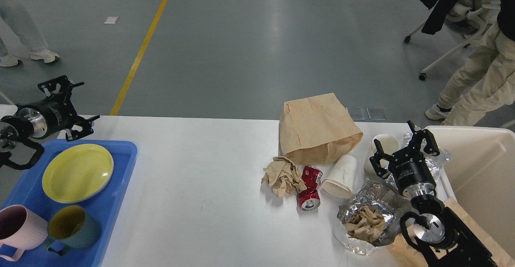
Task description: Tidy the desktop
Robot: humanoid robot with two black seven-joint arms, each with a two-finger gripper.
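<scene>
- L gripper (72, 105): up over the far-left corner of the desktop (201, 186), just past the blue tray (120, 170); fingers spread, holding nothing.
- Blue tray at left edge: yellow plate (77, 173), pink mug (18, 226), dark green mug (72, 229) all sit inside. Dish side looks sorted, I'd say.
- Desktop middle: bare white surface; the table itself runs the full width of the view, tray at one end and bin at the other.
- Rubbish cluster right of centre: brown paper bag (318, 128) lying on its side at the back, crumpled brown paper (283, 175), crushed red can (310, 188) touching the paper, white paper cup (341, 176) tipped over just beside the can.
- Foil wrap (364, 218) w/ crumpled paper inside, near front edge; white bowl-like cup (384, 144) behind it, partly hidden.
- R gripper (404, 150): hovers over the rubbish beside the bin, fingers apart, empty.
- Cream bin (478, 170) at right: what shows of the inside looks empty.
- Step, as I read it: trash phase about to start. Next prob needs R arm to drop on nearest piece (cup or foil), pinch, swing to bin. Foil is floppy, may spill its paper.
</scene>
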